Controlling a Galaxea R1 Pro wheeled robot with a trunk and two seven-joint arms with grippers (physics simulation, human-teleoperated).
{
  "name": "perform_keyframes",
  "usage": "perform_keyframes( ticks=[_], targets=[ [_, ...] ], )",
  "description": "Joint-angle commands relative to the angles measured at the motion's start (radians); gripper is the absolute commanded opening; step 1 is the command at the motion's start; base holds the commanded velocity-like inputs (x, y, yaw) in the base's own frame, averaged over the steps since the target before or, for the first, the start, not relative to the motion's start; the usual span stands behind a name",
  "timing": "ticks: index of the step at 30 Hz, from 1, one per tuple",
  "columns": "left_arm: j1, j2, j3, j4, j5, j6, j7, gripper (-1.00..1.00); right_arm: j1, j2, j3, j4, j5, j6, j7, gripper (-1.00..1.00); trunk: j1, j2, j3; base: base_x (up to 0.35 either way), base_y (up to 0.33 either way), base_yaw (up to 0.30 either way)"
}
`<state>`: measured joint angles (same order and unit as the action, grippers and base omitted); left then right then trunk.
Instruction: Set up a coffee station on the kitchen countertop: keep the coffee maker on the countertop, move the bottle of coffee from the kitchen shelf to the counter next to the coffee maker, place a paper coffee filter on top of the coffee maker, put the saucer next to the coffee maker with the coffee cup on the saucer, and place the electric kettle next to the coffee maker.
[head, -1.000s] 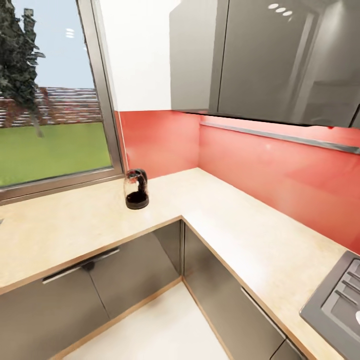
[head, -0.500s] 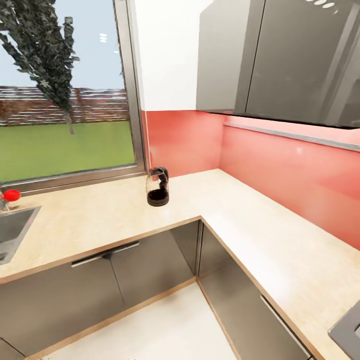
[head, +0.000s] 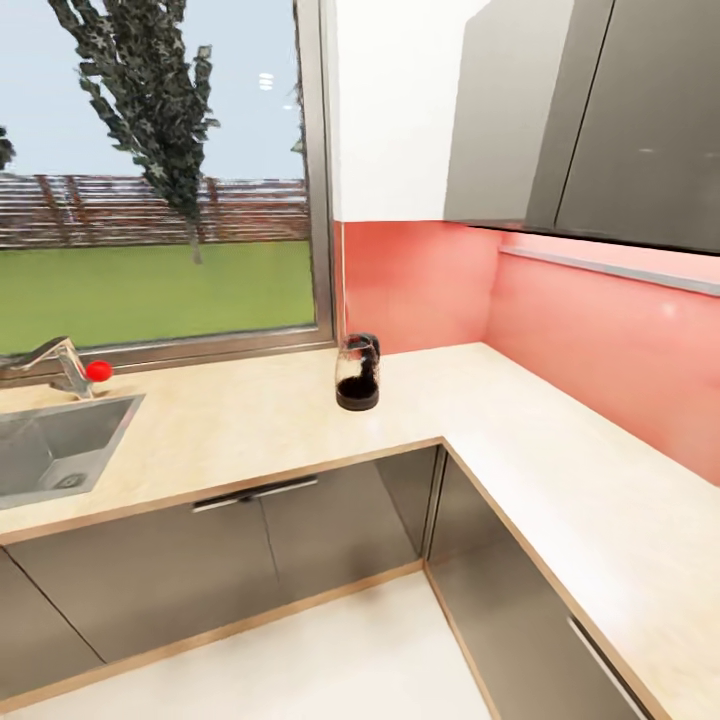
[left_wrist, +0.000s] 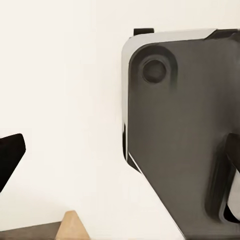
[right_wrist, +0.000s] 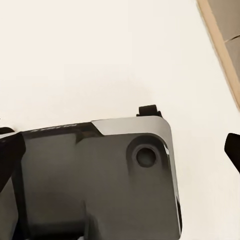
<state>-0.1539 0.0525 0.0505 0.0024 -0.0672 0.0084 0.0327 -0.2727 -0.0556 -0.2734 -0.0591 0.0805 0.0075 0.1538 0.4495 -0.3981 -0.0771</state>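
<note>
White floor (head: 330, 650) lies open before us, hemmed by grey cabinet fronts (head: 250, 550) beneath the L-shaped worktop (head: 240, 430). The electric kettle (head: 357, 373) stands upright near the inner corner, well apart from the sink (head: 55, 450) and its red-knobbed tap (head: 75, 368). Beyond rise the window (head: 160, 180) and red backsplash (head: 600, 350). Both our grippers are open and empty.

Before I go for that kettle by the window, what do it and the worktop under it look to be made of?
The electric kettle looks like clear glass above a dark, probably plastic base, lid and handle: the wall shows through its upper body. The kitchen countertop looks like pale matte wood-grain laminate or wood, with a thin tan edge strip; which one is unclear.
</note>
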Motion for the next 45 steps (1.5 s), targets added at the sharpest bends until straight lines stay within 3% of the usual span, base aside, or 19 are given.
perform_keyframes(
  ticks=[1, 12, 16, 27, 30, 32, 33, 38, 41, 43, 44, 45],
  targets=[
    [0.006, 0.000, 0.005, -0.002, -0.009, 0.001, 0.003, 1.00, 0.000, 0.000, -0.009, -0.001, 0.008, 0.001, 0.004, 1.00, 0.001, -0.002, -0.002, 0.000, 0.000, 0.282],
    [0.028, 0.022, -0.004, -0.001, -0.047, 0.003, 0.003, 1.00, 0.000, 0.007, -0.009, -0.005, 0.006, 0.005, 0.001, 1.00, 0.001, -0.002, -0.002, 0.000, 0.000, 0.282],
    [0.066, 0.036, 0.003, -0.005, -0.043, 0.001, 0.004, 1.00, 0.000, 0.011, -0.009, -0.007, 0.006, 0.005, 0.000, 1.00, 0.001, -0.002, -0.002, 0.000, 0.000, 0.282],
    [0.076, 0.028, 0.014, -0.013, -0.039, 0.003, 0.003, 1.00, 0.000, 0.012, -0.007, -0.007, 0.006, 0.002, 0.006, 1.00, 0.001, -0.002, -0.002, 0.000, 0.000, 0.179],
    [0.076, 0.027, 0.011, -0.014, -0.041, 0.002, 0.003, 1.00, 0.000, 0.021, -0.007, -0.078, 0.005, 0.000, 0.008, 1.00, 0.001, -0.002, -0.002, 0.000, 0.000, 0.000],
    [0.076, 0.027, 0.013, -0.014, -0.040, 0.001, 0.003, 1.00, 0.000, 0.046, -0.007, -0.163, 0.005, -0.002, 0.007, 1.00, 0.001, -0.002, -0.002, 0.000, 0.000, 0.000],
    [0.076, 0.025, 0.012, -0.013, -0.038, 0.001, 0.003, 1.00, 0.000, 0.118, -0.007, -0.465, 0.004, -0.066, 0.006, 1.00, 0.001, -0.002, -0.002, 0.000, 0.000, 0.000],
    [0.076, 0.027, 0.013, -0.010, -0.025, 0.002, 0.004, 1.00, 0.000, 0.140, -0.007, -0.738, -0.002, -0.098, 0.005, 1.00, 0.001, -0.002, -0.002, 0.000, 0.000, 0.000],
    [0.076, 0.027, 0.014, -0.008, 0.003, 0.002, 0.004, 1.00, 0.000, 0.180, -0.007, -0.947, -0.004, -0.098, 0.004, 1.00, 0.001, -0.002, -0.002, 0.000, 0.000, 0.000],
    [0.076, 0.027, 0.014, -0.009, 0.020, 0.002, 0.004, 1.00, -0.001, 0.189, -0.006, -1.056, -0.004, -0.096, 0.004, 1.00, 0.001, -0.002, -0.002, 0.000, 0.000, 0.000],
    [0.076, 0.026, 0.014, -0.008, 0.043, 0.002, 0.003, 1.00, -0.007, 0.196, -0.004, -1.174, -0.005, -0.081, 0.003, 1.00, 0.001, -0.002, -0.002, 0.017, 0.000, 0.000],
    [0.076, 0.026, 0.014, -0.008, 0.052, 0.002, 0.003, 1.00, -0.024, 0.197, 0.002, -1.199, -0.005, -0.056, 0.003, 1.00, 0.001, -0.002, -0.002, 0.090, 0.000, 0.000]
  ],
)
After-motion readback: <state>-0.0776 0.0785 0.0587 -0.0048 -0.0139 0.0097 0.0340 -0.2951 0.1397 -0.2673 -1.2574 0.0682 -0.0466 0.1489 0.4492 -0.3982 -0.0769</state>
